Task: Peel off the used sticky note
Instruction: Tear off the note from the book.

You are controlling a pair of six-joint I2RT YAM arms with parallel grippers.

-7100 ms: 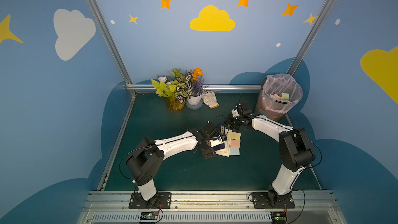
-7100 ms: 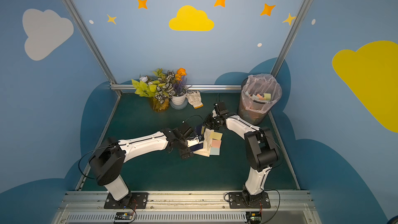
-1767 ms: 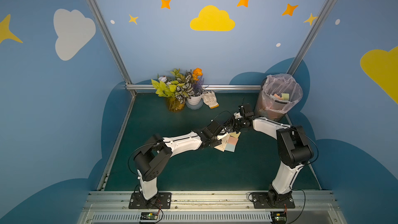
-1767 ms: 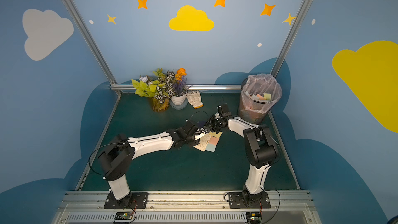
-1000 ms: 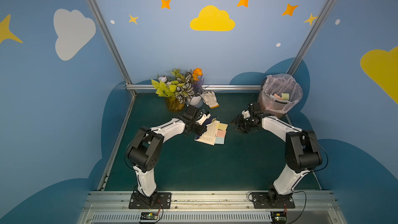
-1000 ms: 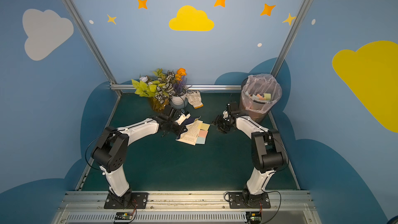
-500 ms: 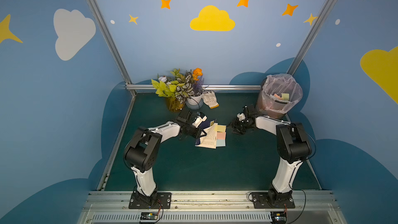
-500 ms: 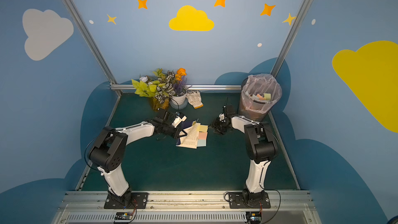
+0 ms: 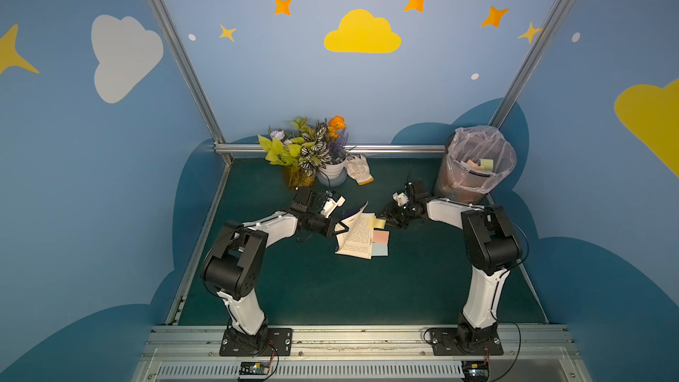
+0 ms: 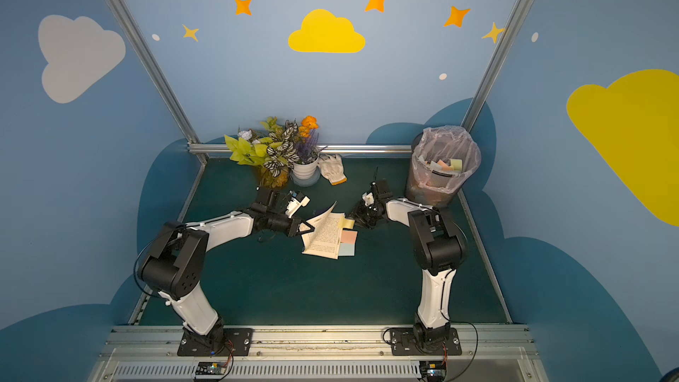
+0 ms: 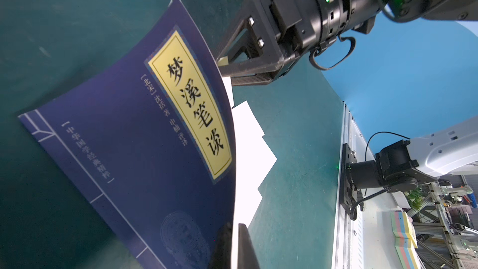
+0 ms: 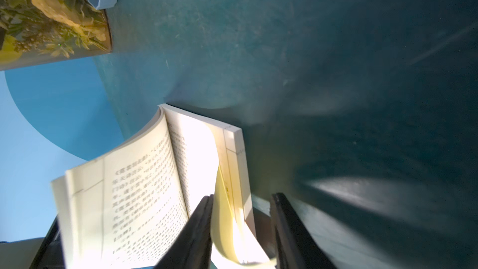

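Navy paperback book (image 11: 144, 138), its yellow label reading 梦溪笔谈, with 中华国学经典精粹 printed nearer the spine. The left gripper (image 11: 232, 231) is clamped on the edge of the raised cover. The right gripper (image 12: 242, 195) has its jaws apart, with a curling yellow sticky note (image 12: 227, 218) between them, touching one finger at the open page's edge. Dark green matting (image 9: 330, 288) lies under both grippers, inside blue walls (image 9: 257, 86) painted with clouds and stars.
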